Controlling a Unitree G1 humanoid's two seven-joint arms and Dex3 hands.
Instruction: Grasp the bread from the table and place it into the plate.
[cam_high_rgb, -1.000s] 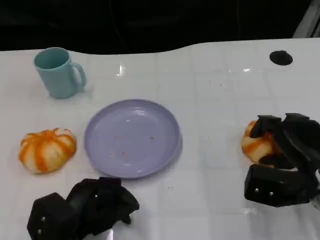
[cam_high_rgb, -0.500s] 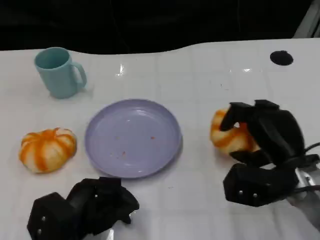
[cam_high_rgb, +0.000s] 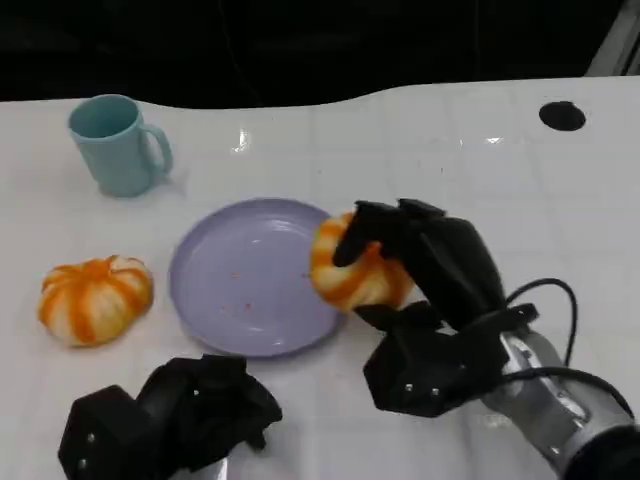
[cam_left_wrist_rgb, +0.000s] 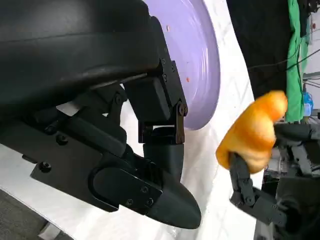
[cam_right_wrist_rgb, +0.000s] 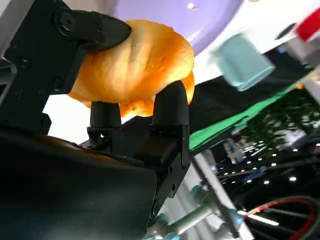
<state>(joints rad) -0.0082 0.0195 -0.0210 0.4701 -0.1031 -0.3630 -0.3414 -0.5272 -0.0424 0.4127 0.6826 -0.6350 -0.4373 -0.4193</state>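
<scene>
While the right hand (cam_high_rgb: 425, 290) has its fingers wrapped around one piece of bread (cam_high_rgb: 352, 268), we judge the task to be in its carry step: the held bread sits at the plate's near-right rim, lifted off the table, not yet set down. In the right wrist view the fingers (cam_right_wrist_rgb: 170, 107) press the bread from both sides, so the grip looks firm. We judge that the next move calls for bringing the hand a little further over the plate (cam_high_rgb: 250, 290), lowering, and then spreading the fingers so the bread rests inside the rim and not on its edge.

Outward from that hand, the plate lies just beside and partly under the held bread. The left hand (cam_high_rgb: 170, 415) hovers above the table on the near side of the plate, fingers curled in and holding nothing. A second bread (cam_high_rgb: 94, 298) lies on the table on the far side of the plate from the right hand, apart from the rim. A mug (cam_high_rgb: 116, 145) stands well beyond it.

Count: two breads, one plate, one mug, two hands.
</scene>
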